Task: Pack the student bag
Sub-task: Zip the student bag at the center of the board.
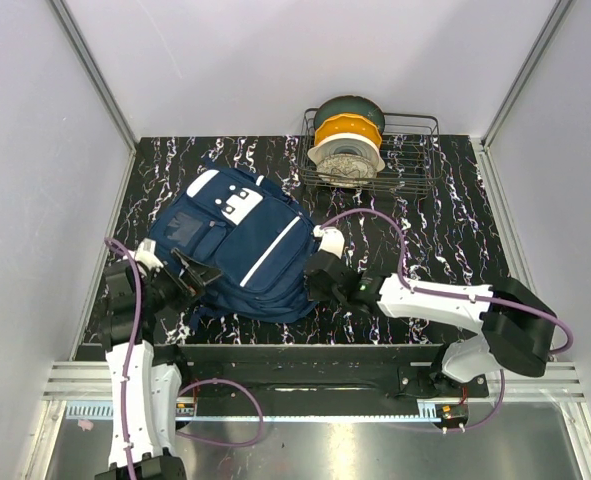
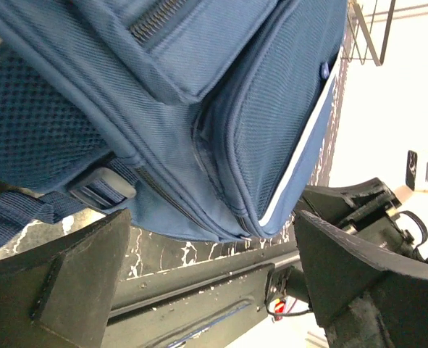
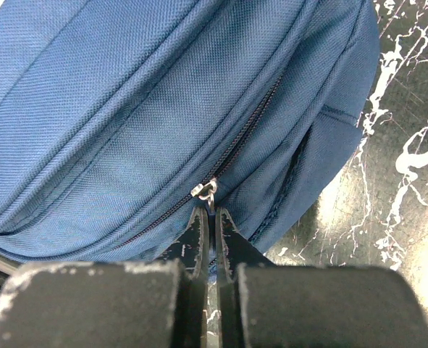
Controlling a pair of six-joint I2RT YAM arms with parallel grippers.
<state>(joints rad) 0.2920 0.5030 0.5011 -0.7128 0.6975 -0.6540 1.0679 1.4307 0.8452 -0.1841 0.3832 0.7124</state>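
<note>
The bag (image 1: 237, 250) lies flat on the left half of the counter (image 1: 455, 240), its inside hidden (the zip looks closed along the stretch I can see). My right hand (image 3: 212, 214) is pinched shut on the zip pull (image 3: 205, 190) at the bag's near right edge. My left hand (image 2: 210, 225) gapes wide at the bag's left corner, gripping nothing. Bare counter lies to the right. The wire basket (image 1: 420, 170) at the back holds four round dishes (image 1: 347, 140): green, orange, white, patterned.
</note>
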